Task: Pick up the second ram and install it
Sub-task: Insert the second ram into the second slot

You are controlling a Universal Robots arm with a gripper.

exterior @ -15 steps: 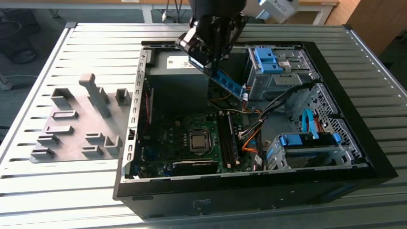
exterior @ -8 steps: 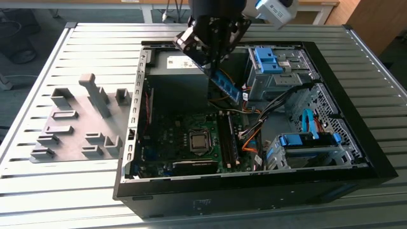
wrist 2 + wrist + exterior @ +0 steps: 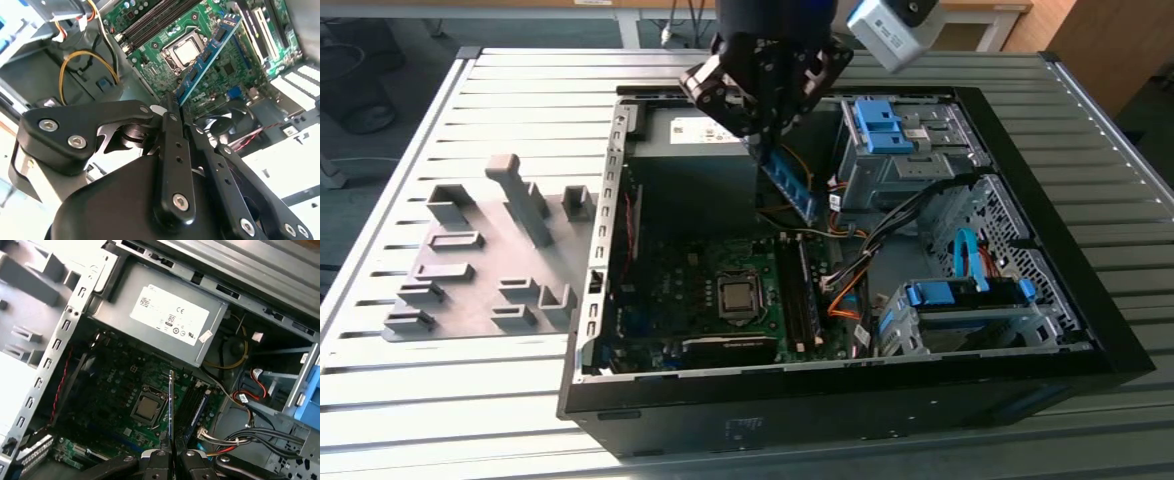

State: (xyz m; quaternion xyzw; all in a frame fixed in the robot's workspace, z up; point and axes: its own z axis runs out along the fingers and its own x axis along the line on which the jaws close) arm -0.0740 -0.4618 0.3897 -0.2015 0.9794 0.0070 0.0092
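Note:
The second ram (image 3: 791, 181) is a long blue-teal board with small dark chips, and it hangs tilted above the open computer case. My gripper (image 3: 759, 141) is shut on its upper end. In the second wrist view the second ram (image 3: 207, 54) reaches from my gripper (image 3: 171, 101) out over the green motherboard (image 3: 220, 75). The first wrist view has the second ram (image 3: 171, 407) edge-on, pinched between my fingertips (image 3: 159, 456), just beside the memory slots (image 3: 196, 407). In the exterior view those memory slots (image 3: 802, 300) lie below it, right of the processor socket (image 3: 738, 294).
The black case wall (image 3: 854, 395) rings the motherboard. A grey power supply (image 3: 165, 315) sits at the far end. Blue drive cages (image 3: 961, 305) and loose cables (image 3: 867, 255) crowd the exterior view's right. Grey fixture blocks (image 3: 494, 255) stand on the slatted table at the exterior view's left.

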